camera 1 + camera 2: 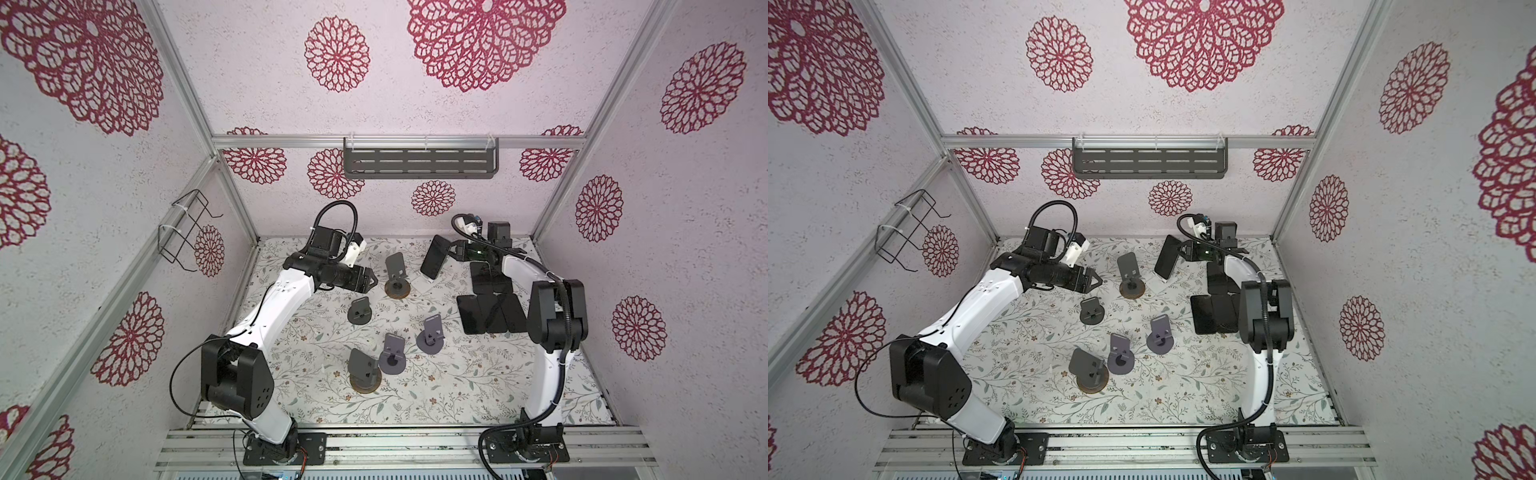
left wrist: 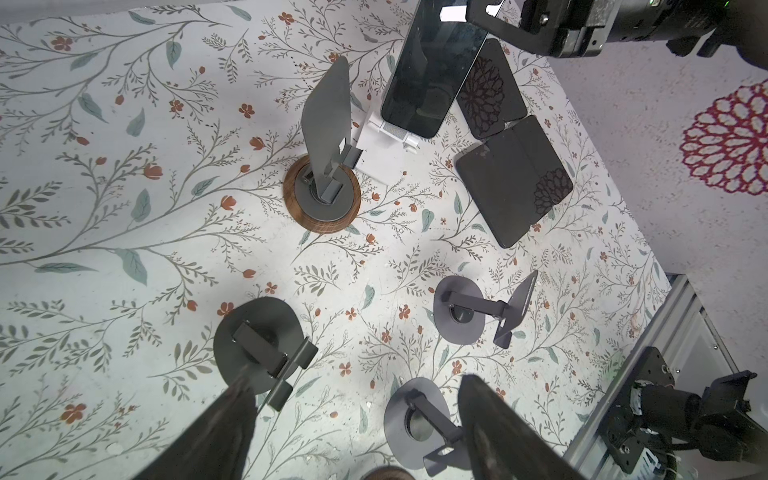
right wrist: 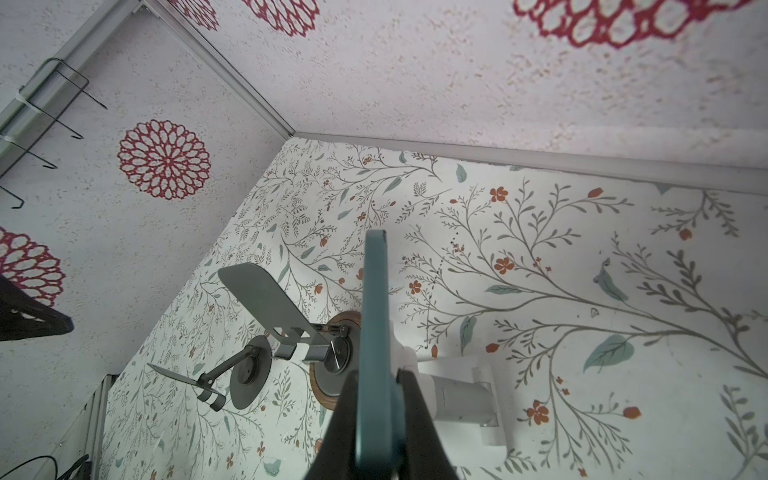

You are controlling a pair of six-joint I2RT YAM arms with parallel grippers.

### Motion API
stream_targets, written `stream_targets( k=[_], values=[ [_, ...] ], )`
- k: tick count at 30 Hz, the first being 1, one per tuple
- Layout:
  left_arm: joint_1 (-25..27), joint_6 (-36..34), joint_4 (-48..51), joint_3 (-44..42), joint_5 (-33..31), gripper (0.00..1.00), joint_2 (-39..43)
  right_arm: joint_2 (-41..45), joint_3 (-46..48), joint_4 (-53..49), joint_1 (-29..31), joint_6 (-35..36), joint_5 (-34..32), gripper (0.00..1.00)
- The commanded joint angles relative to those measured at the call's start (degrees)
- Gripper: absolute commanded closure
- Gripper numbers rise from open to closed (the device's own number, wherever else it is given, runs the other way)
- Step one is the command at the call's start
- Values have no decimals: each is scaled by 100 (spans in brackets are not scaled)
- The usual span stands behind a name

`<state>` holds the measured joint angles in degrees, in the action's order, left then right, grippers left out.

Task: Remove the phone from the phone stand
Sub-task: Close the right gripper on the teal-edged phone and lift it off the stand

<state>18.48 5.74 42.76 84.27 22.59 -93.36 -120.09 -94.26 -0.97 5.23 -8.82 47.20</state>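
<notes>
In both top views, your right gripper [image 1: 451,251] reaches across the flowered table mat [image 1: 457,395] to the dark, glass-fronted slab phone [image 1: 434,257]. The phone leans on the white plastic folding phone stand [image 1: 429,281] near the back wall. The grip sits high on the phone, presumably so it can lift clear of the stand's lip. Your left gripper [image 1: 368,280] hangs released over the middle, holding nothing, likely parked out of the way. The right forearm [image 1: 519,270] covers part of the pile of flat black phones [image 1: 490,307], so you cannot count them.

From the left wrist, the phone's [image 2: 428,79] lower edge rests in the stand's [image 2: 380,145] cradle, so the removal is not yet done. The phone's top is cut off by the frame.

From the right wrist, both black fingers [image 3: 409,390] are clenched on the phone's [image 3: 374,311] faces, seen edge-on. Its screen is hidden, and the phone masks the stand's lip.
</notes>
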Motion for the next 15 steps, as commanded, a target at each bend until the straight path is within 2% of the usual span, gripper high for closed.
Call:
stream_targets(
  k=[1,6,10,12,15],
  values=[
    [37,-126,37,169,88,19,-8,756,-212,115,-18,-85,201,92],
    [62,-149,-42,127,203,18,119,1111,-242,-192,21,-148,262,94],
    [81,-202,-256,-4,623,18,288,1513,-56,-585,39,-155,686,95],
    [85,-236,-312,-16,1098,20,330,1686,-50,-1106,39,132,1047,95],
    [96,-245,-347,21,2008,31,336,1969,-77,-2228,54,1172,1578,95]
  ],
)
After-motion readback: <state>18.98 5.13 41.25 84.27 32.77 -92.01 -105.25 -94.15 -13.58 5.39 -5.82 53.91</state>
